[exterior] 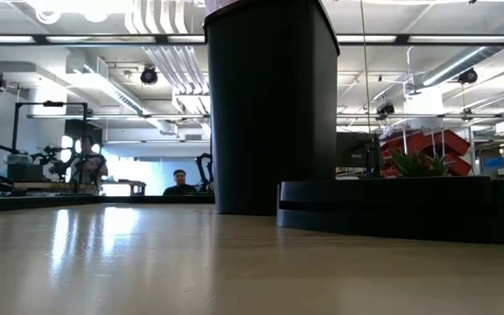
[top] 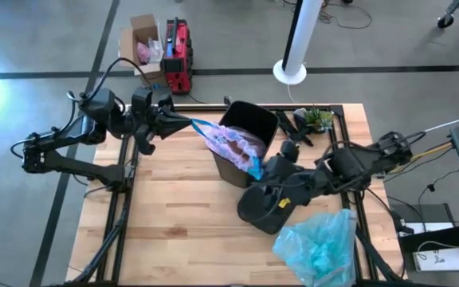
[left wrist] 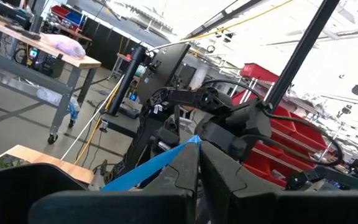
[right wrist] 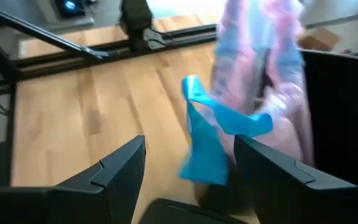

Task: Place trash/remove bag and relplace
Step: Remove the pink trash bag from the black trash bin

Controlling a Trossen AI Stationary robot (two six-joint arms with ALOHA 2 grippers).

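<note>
the bag, pale pink-lavender, sat bunched in the mouth of the black bin near table centre, partly drawn out towards 9 o'clock. one blue tie ran taut from it to the left gripper, which was clamped shut on that tie. the second blue tie hung loose between the spread fingers of the right gripper, at the bin's 5 o'clock side, holding nothing. the bag's long axis appeared to lie 10-to-4 o'clock, a tie at each end. judged best practice: close on the loose tie, then lift both together, evenly. the light blue replacement bag lay at 5 o'clock.
</note>
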